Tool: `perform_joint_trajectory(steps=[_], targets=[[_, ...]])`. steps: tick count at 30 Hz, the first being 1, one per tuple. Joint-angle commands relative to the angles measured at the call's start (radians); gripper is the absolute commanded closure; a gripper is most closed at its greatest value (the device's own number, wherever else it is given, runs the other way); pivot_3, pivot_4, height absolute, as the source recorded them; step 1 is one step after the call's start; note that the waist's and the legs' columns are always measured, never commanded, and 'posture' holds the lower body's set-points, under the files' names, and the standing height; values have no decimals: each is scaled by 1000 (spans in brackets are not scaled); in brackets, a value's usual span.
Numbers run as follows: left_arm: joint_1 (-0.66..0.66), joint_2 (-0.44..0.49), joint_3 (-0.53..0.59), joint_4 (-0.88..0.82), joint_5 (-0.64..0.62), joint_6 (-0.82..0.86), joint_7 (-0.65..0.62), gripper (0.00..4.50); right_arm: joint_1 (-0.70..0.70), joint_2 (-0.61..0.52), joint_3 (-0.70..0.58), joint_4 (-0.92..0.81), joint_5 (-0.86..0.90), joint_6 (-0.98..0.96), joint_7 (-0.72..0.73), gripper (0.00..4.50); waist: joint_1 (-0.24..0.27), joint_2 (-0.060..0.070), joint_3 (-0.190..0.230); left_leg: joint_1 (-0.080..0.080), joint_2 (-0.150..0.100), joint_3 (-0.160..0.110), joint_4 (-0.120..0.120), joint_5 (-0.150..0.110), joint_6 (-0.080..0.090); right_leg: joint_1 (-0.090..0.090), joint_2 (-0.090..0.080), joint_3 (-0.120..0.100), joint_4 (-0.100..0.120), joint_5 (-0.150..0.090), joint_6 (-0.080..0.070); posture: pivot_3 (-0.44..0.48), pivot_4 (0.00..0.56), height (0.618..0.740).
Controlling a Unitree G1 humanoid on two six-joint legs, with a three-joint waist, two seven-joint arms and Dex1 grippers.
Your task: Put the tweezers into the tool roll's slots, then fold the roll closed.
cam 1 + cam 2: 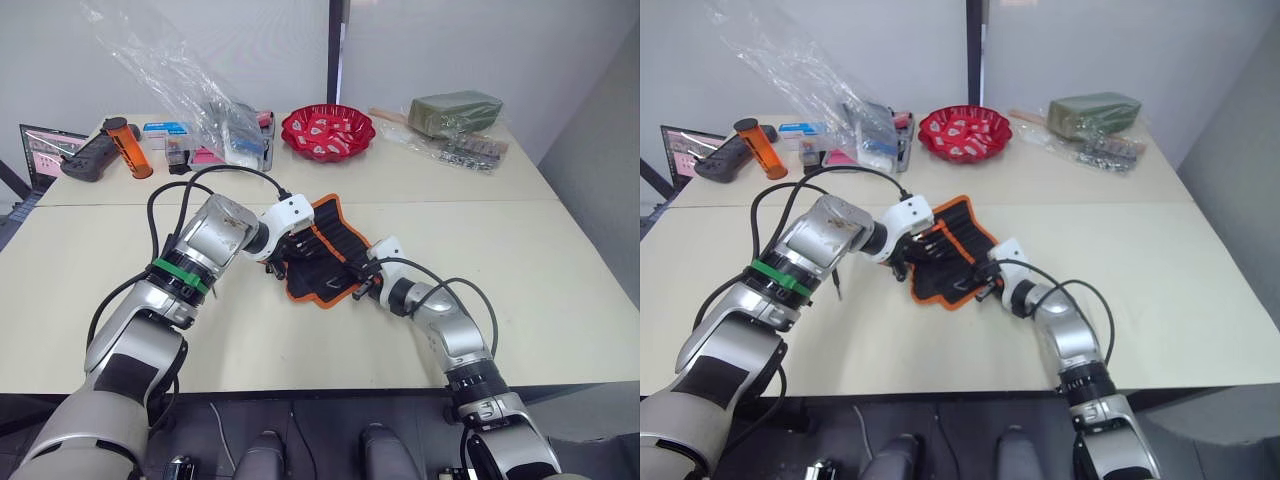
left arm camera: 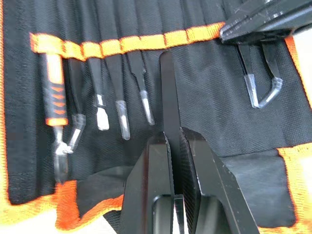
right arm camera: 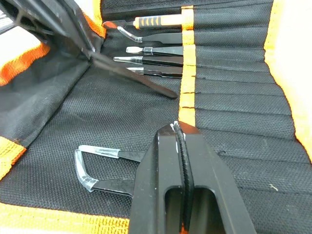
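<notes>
Lying open on the cream table, the tool roll is showing its orange centre strip and the row of slots stitched along it. Both arms are reaching over the black fabric. The left gripper is holding its jaws clamped on one slim black tweezer, whose far end is lying just at the strip. Several other tweezers are sitting in neighbouring slots, clear-capped tips pointing out, beside an orange-handled tool. The right gripper is pressing down on the roll at the strip with its jaws together; whether anything is pinched between them cannot be told. Next to it a bent tweezer with clear caps is lying on the fabric. A red bowl is standing farther back on the table.
</notes>
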Motion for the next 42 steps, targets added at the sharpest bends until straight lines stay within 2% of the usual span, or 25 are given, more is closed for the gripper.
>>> perform_joint_trajectory(steps=[1,8,11,16,24,31,42], targets=[[-3,-7,31,-12,27,11,37,4474,-5,1,-10,-16,1,-1,3,4500,0,0,0,0,0,0,0,0,0,0,0,0,0,0,0,0,150,740],[-2,-23,73,-1,24,19,69,4474,-3,-4,-8,-15,1,2,10,4500,0,0,0,0,0,0,0,0,0,0,0,0,0,1,-1,0,150,740],[20,-66,99,-24,-7,42,83,4474,-6,0,-5,-9,-3,2,9,4500,0,0,0,0,0,0,0,0,0,0,0,0,0,1,-1,0,150,740],[72,-123,105,-2,22,-12,146,4474,-7,7,3,-2,-9,2,2,4500,2,0,0,0,0,0,1,0,0,1,0,0,0,1,-1,0,150,740],[84,-193,134,169,71,-222,243,4474,16,11,10,-15,-13,9,1,4500,9,0,0,1,0,0,2,0,0,3,0,0,0,1,-1,0,150,740],[51,-258,167,319,88,-402,269,4474,27,14,12,-18,-20,12,-11,4500,10,0,0,1,0,0,3,0,0,3,0,0,0,1,-1,0,150,740],[-33,-330,224,581,118,-578,332,4474,45,17,10,-35,-21,16,-26,4500,20,0,-1,2,-1,0,5,0,0,4,0,0,0,1,1,0,150,740]])
